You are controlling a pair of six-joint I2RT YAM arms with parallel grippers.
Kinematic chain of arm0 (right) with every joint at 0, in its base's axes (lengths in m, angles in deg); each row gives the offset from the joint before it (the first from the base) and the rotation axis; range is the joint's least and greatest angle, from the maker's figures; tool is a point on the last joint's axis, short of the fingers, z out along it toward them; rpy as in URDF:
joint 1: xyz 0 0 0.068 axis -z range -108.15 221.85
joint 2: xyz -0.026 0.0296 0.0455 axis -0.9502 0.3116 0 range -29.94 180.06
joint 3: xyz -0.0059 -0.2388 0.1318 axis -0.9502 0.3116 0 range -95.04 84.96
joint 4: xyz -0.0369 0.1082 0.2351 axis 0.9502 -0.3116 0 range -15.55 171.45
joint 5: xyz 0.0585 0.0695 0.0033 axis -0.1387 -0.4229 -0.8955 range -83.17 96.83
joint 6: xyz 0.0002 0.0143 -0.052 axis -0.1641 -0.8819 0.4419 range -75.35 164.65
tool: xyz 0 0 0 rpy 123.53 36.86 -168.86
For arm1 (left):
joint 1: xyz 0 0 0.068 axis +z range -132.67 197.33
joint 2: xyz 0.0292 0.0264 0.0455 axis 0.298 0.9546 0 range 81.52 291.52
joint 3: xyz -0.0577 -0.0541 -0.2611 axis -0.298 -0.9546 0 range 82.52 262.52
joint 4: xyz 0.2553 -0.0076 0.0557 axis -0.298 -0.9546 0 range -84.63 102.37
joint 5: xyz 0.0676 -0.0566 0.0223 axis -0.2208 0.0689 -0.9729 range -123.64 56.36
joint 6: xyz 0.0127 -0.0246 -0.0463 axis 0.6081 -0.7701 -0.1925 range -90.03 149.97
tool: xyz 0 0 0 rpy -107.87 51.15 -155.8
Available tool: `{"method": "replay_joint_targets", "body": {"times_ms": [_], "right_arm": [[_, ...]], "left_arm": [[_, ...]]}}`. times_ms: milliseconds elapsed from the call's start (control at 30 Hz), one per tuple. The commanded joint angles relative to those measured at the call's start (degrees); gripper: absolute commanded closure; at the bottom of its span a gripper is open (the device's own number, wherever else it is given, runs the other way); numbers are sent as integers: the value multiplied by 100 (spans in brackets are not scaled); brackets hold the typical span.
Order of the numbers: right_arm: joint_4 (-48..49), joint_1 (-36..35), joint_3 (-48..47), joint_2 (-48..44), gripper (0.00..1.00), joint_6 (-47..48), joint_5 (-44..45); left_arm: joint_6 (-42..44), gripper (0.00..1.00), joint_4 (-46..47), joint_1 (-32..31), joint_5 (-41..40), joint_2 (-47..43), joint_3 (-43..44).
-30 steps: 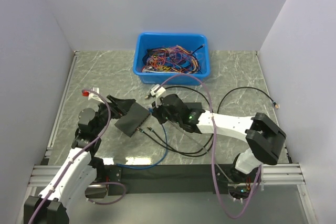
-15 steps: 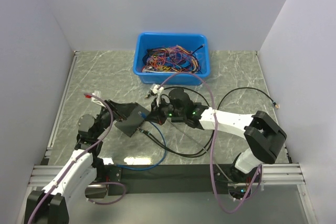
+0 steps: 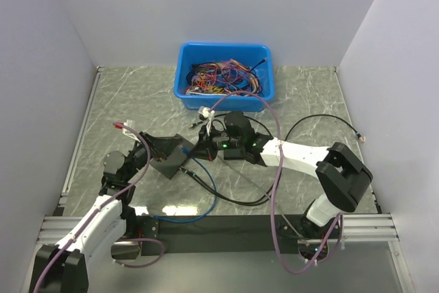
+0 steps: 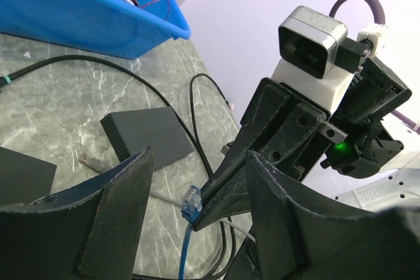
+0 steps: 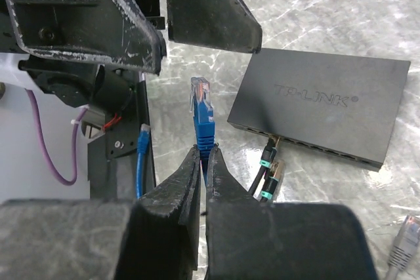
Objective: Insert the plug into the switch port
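Observation:
The blue plug (image 5: 202,111) stands upright on its blue cable (image 3: 210,182), pinched just under its boot by my right gripper (image 5: 202,154), which is shut on it. My left gripper (image 4: 200,155) is open. Its two dark fingers (image 4: 125,211) flank the plug (image 4: 190,202) and the right gripper's tips without touching them. The switch (image 5: 321,103), a dark TP-LINK box, lies flat on the table to one side. Its port row faces the right wrist camera, with two black teal-ringed plugs (image 5: 268,165) in it. In the top view the switch (image 3: 169,164) lies below both grippers.
A blue bin (image 3: 186,90) of tangled wires stands at the back. Black cables (image 3: 302,120) loop over the table on the right. A second dark box with a ribbed side (image 4: 147,137) lies beyond, a loose grey plug (image 5: 403,231) nearby. Another blue plug (image 5: 143,137) hangs by the left arm.
The right gripper has carried the blue plug leftward until it sits between the left fingers. The left jaws have narrowed somewhat around it.

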Motion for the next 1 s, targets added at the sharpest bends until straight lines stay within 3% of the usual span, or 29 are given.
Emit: {"method": "replay_joint_targets", "body": {"times_ms": [0, 367, 533, 967], "right_arm": [[328, 48, -211, 71, 100, -125, -240], [407, 65, -220, 97, 100, -204, -170], [425, 83, -264, 176, 100, -239, -213], [443, 74, -246, 141, 100, -292, -30]], "left_arm": [[116, 36, 227, -71, 145, 72, 21], [309, 42, 148, -405, 13, 284, 82], [336, 50, 148, -484, -66, 275, 65], [397, 94, -53, -616, -224, 319, 161]]}}
